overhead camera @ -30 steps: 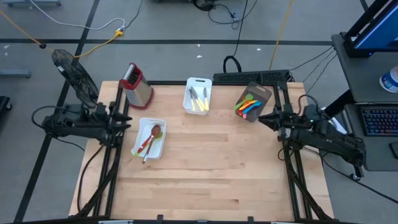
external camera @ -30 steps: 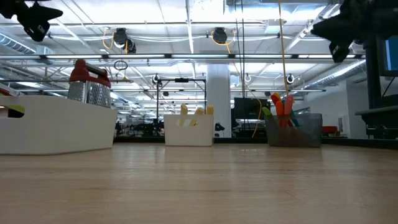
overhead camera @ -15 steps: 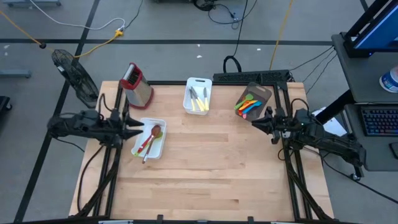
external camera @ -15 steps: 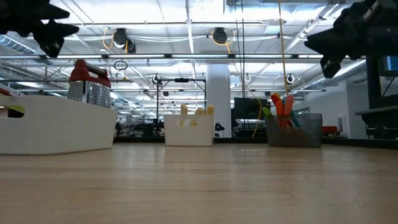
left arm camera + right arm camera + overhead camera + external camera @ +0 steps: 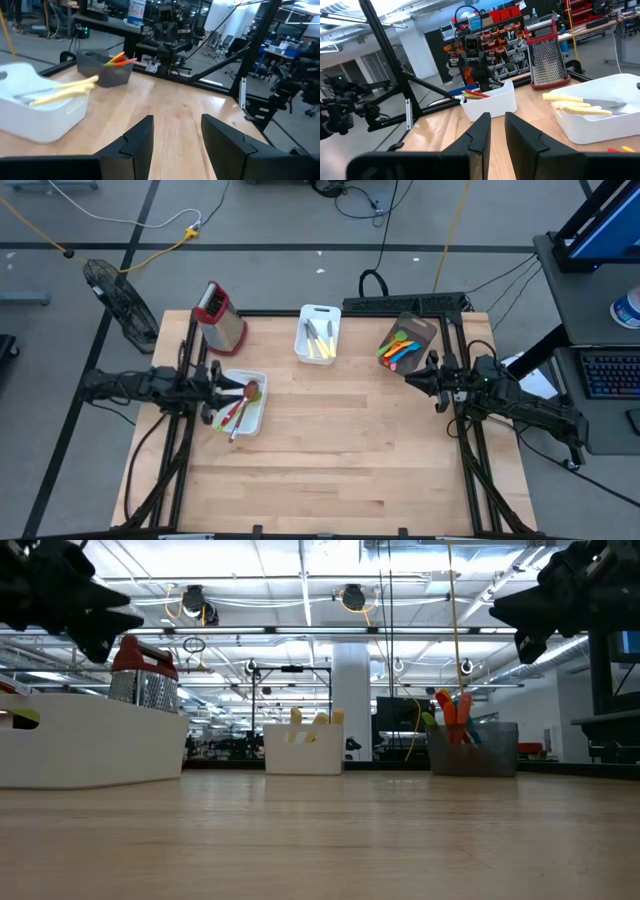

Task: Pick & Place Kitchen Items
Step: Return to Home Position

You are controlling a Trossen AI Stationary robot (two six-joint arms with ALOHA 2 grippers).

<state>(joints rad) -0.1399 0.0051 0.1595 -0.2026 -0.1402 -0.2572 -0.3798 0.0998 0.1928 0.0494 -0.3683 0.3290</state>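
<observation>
Your left tool hangs raised above the left edge of the surface, its tips over the white rectangular bin that sits there. Its fingers stand moderately apart with nothing between them. Your right tool is held high near the right edge, pointing inward just beside the grey bin. Its fingers are narrow, with only a slim gap, and empty.

The light wooden surface is bare across its middle and near half. Everything stands along the left edge and the far edge, the one away from the low camera.

- **Grey bin:** the dark grey rectangular bin sits by the far right corner.
- **Second white bin:** another white rectangular bin sits at the middle of the far edge.
- **Grater:** the metal box grater with a red top stands at the far left corner.

The kitchen items all lie in the bins.

- **White bin at the left edge:** a brown wooden spoon, a red spoon and a bit of green.
- **White bin at the far edge:** cream knives.
- **Grey bin:** a bunch of orange, green, blue and yellow utensils.
</observation>
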